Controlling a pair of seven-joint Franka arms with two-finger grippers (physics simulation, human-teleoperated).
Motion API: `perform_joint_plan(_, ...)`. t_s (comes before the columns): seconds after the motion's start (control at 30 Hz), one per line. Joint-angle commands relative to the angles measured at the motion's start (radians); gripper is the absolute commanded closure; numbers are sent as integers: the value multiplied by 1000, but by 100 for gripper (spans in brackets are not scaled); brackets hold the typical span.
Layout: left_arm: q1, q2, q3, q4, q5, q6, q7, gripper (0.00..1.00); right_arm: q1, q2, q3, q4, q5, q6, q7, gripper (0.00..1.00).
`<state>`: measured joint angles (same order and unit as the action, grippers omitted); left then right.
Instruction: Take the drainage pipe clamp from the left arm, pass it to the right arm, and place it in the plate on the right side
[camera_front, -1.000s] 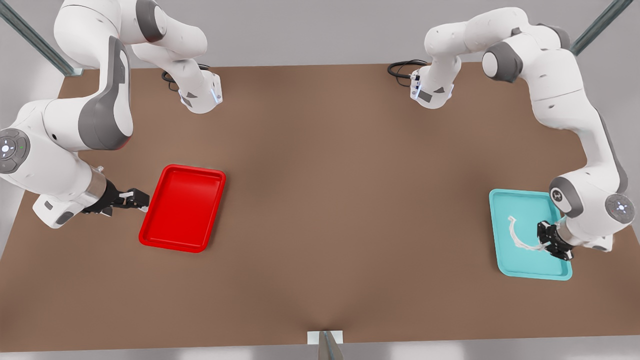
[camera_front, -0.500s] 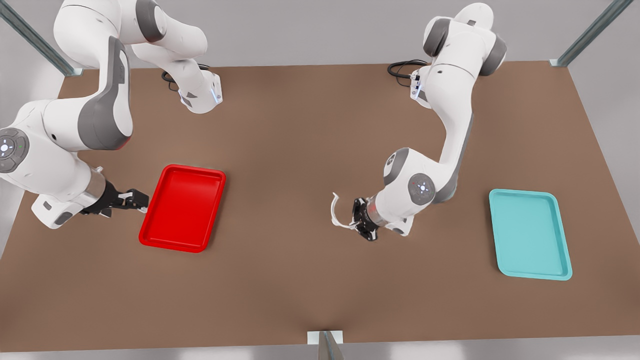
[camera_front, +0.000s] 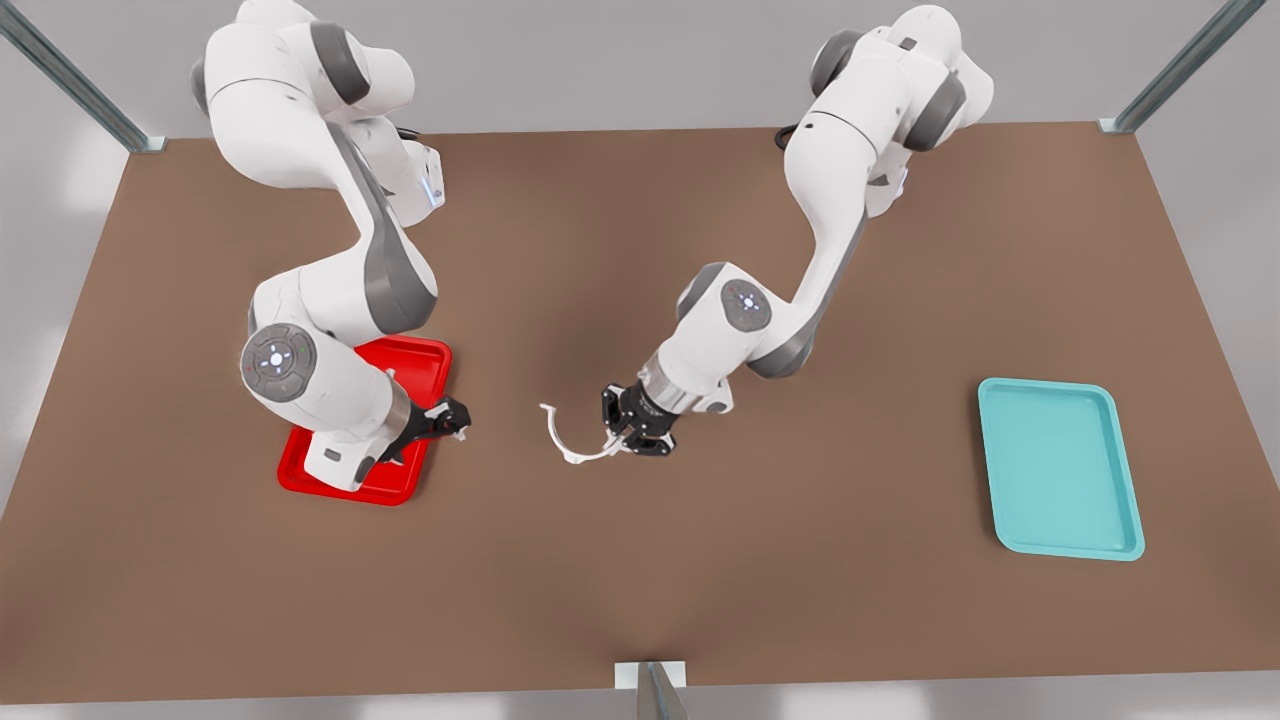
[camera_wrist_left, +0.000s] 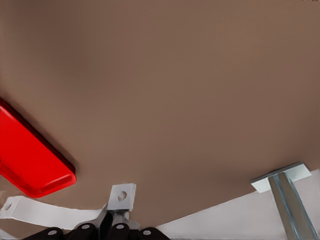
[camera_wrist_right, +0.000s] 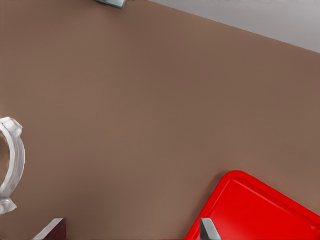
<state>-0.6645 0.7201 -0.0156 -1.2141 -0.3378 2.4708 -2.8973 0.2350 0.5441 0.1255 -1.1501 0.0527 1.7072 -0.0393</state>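
A: Since 0.5 s ago, the left claw has been carried toward the front view's left, and the right arm has been swung in over the plate.

B: And the drainage pipe clamp?

A: It is held above the table, near the middle, well away from the teal tray. The left claw is closed on 1 end tab, as seen in the left wrist view, where the strap is clamped at the fingers.

B: How is the right claw set?

A: It is empty and spread wide; 2 fingertips are seen far apart in the right wrist view, with the clamp ahead and the plate close below.

B: Which relation is the handover judged to depend on?

A: The clamp lies between the 2 claws. Its free half is extended from the left claw toward the front view's left, so the open end is offered to the right claw. A gap of bare table is left between them, and nothing is touched yet.

B: So the gap must be closed first?

A: That is judged likely, with the free tab taken before the left claw is released
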Motion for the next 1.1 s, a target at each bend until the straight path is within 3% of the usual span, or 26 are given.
perform_joint_plan(0.0, -4, 2, 0, 1, 5, 65, -577, 79, 18, 25, 19, -2, 6, 109, 55, 0)
perform_joint_plan(0.47, -24, 18, -1, 1, 5, 86, -574, 79, 79, 62, 101, -252, 50, 288, 121, 0)
perform_joint_plan(0.5, -24, 18, -3, 1, 5, 86, -574, 79, 84, 62, 101, -252, 50, 299, 128, 56)
perform_joint_plan(0.53, -24, 18, -3, 1, 5, 86, -574, 79, 82, 62, 101, -246, 50, 302, 128, 79)
perform_joint_plan(0.7, -24, 18, -1, 1, 5, 86, -568, 79, 82, 53, 117, -238, 49, 321, 142, 79)
perform_joint_plan(0.73, -24, 18, -1, 1, 5, 86, -568, 74, 81, 51, 118, -240, 49, 339, 142, 79)
perform_joint_plan(0.77, -24, 16, -1, 1, 5, 86, -571, 0, 79, 51, 118, -240, 49, 339, 141, 79)
perform_joint_plan(0.93, -20, 9, 2, 1, 5, 83, -563, 0, 49, 31, 118, -255, 47, 339, 130, 79)
perform_joint_plan(1.0, 14, -1, 2, 1, 5, 60, -485, 0, 3, -16, 118, -333, 47, 342, 127, 79)
perform_joint_plan(1.07, 82, -16, -6, -1, -4, -47, -133, 0, -82, -116, 118, -496, 44, 374, 128, 79)
